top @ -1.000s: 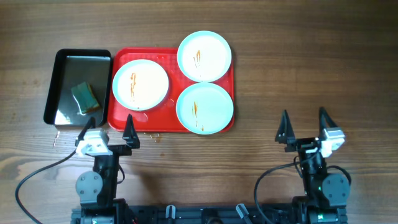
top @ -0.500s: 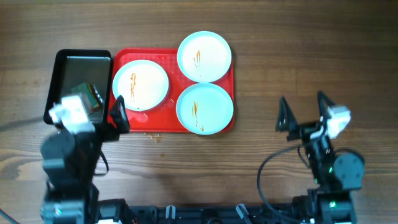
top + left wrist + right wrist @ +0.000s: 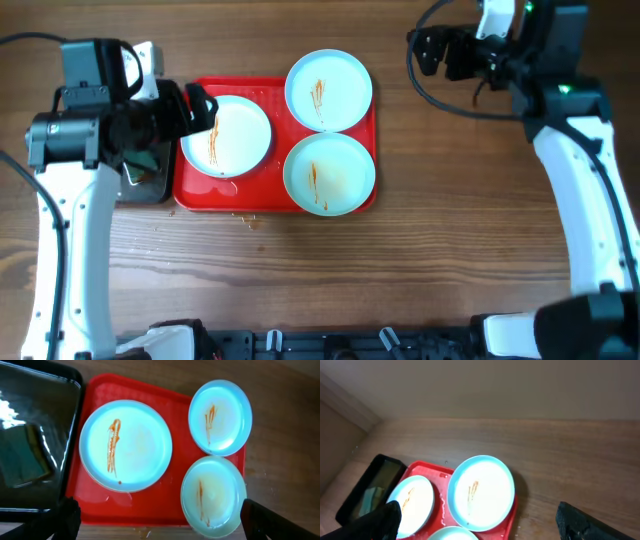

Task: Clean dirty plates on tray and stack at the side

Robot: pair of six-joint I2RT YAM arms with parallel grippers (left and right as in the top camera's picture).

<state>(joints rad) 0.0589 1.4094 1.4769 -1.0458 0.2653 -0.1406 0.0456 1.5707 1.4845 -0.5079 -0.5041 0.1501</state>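
Three pale plates lie on the red tray [image 3: 270, 198], each with an orange-brown streak: left plate [image 3: 226, 135], far plate [image 3: 328, 90], near plate [image 3: 329, 173]. My left gripper [image 3: 186, 112] is open and empty, held above the tray's left edge. Its wrist view shows the left plate [image 3: 126, 445], far plate [image 3: 220, 417], near plate [image 3: 213, 495] and the tray [image 3: 150, 510] between its fingers [image 3: 162, 525]. My right gripper [image 3: 445, 50] is open and empty, high at the back right, apart from the tray. Its view shows the far plate [image 3: 481, 491] and left plate [image 3: 412, 502].
A black pan [image 3: 30, 420] holding a green sponge [image 3: 22, 457] stands just left of the tray; from overhead my left arm covers most of the pan [image 3: 150, 187]. Small splashes [image 3: 248, 218] lie on the wood in front of the tray.
Both arms have lifted from the table's front edge. The left gripper moved back over the pan and tray edge. The right gripper moved to the back right. The plates have not moved.
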